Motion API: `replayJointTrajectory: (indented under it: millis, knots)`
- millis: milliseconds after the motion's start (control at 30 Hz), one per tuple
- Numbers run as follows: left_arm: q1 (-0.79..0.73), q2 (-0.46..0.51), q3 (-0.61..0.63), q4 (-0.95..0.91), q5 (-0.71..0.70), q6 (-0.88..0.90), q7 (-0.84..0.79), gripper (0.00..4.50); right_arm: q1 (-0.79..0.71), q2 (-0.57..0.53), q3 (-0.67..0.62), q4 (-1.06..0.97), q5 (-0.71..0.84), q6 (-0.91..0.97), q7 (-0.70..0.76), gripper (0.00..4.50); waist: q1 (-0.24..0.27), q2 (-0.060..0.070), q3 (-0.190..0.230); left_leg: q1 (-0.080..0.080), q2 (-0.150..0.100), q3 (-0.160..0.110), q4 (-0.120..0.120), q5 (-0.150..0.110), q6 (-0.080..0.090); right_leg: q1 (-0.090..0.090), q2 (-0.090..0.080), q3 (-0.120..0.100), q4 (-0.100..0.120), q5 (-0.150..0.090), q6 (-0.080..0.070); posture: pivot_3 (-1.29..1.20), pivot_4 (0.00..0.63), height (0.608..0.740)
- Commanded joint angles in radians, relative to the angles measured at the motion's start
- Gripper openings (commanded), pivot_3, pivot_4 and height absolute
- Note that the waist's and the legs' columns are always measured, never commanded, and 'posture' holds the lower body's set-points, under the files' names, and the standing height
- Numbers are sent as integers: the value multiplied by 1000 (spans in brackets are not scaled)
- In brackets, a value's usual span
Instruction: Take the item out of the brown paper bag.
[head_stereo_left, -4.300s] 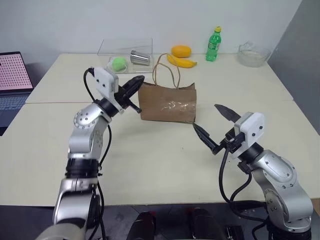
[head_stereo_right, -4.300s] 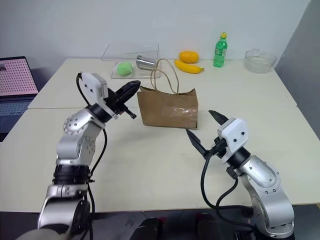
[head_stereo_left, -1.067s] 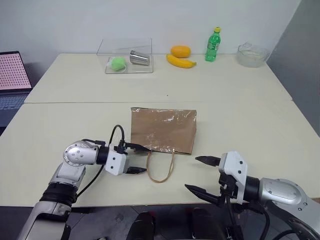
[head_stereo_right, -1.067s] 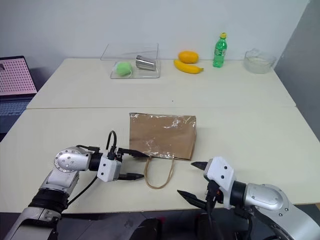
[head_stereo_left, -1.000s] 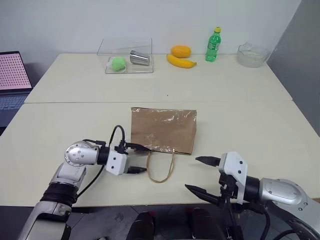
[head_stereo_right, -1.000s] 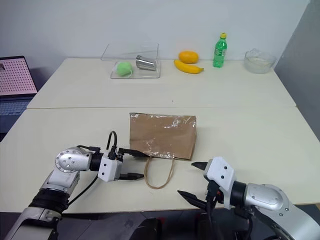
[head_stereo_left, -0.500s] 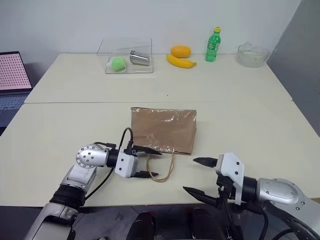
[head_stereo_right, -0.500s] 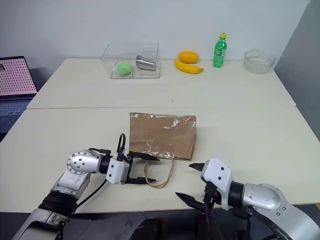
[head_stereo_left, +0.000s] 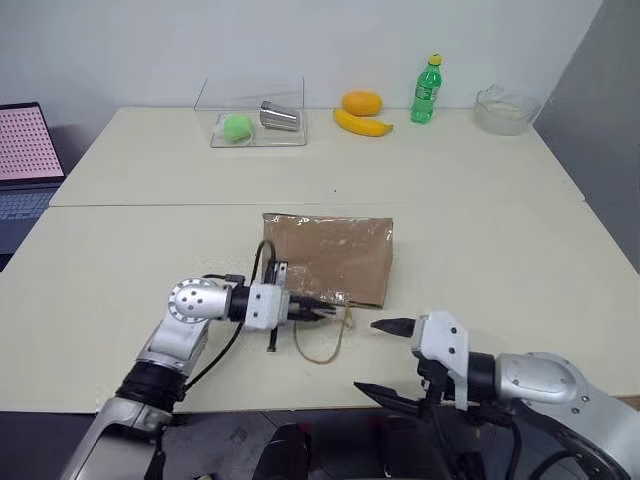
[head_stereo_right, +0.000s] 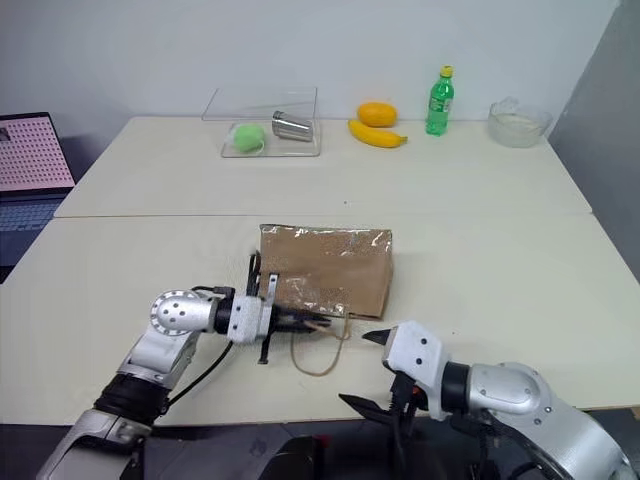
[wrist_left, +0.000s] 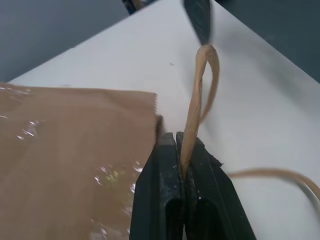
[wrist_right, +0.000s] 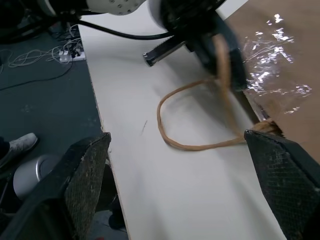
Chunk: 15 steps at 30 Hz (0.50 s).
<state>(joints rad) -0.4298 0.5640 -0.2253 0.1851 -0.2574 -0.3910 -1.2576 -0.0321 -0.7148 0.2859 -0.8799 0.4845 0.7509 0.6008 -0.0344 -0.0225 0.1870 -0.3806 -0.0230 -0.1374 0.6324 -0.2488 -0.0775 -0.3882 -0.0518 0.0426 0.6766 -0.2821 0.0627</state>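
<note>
Two sets of jaws in play. Left jaws (wrist_left: 182, 165) are clenched on one tan loop handle (wrist_left: 199, 100) of the brown paper bag (head_stereo_left: 328, 258); the strand runs out between the closed fingers (wrist_left: 157, 190), right beside the bag's serrated mouth edge. The second handle loop (head_stereo_left: 320, 345) lies slack on the tabletop (head_stereo_left: 480, 230) just below those jaws. Bag lies flat on its side, mouth toward the robot, directly beyond the left jaws; a clear shiny patch shows on its upper face.

Right jaws (head_stereo_left: 385, 357) are spread wide, nothing between them, near the tabletop's front edge, just to the right of the slack loop and apart from the bag. In the right wrist view both fingers (wrist_right: 82, 175) frame the loop and the left jaws.

The item: can't see it, presumably inside the bag, but the pictures don't confirm that.

Far side of the tabletop, well beyond both jaws: a clear tray (head_stereo_left: 255, 125) with a green ball (head_stereo_left: 237, 126) and a metal can (head_stereo_left: 280, 116), an orange (head_stereo_left: 362, 102), a banana (head_stereo_left: 362, 124), a green bottle (head_stereo_left: 426, 90), a glass bowl (head_stereo_left: 503, 108). A laptop (head_stereo_left: 25, 150) sits off to the left.
</note>
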Motion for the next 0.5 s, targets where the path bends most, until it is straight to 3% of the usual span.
replayJointTrajectory:
  millis: [33,233,500]
  knots:
    - [-33,-10,42,-69,-26,91,60,25,-36,21,69,33,-41,-20,14,4500,0,0,0,0,0,0,0,0,0,0,0,0,0,0,0,0,150,740]
    - [-42,-21,54,-108,-26,169,90,25,-109,87,172,127,-110,-13,8,4500,0,0,0,0,0,0,0,0,0,0,0,0,0,0,0,0,150,740]
    - [-58,-47,51,-91,-12,158,98,25,-227,271,264,348,-219,-27,-47,4500,0,0,0,0,0,-1,0,0,0,0,0,0,0,0,0,0,150,740]
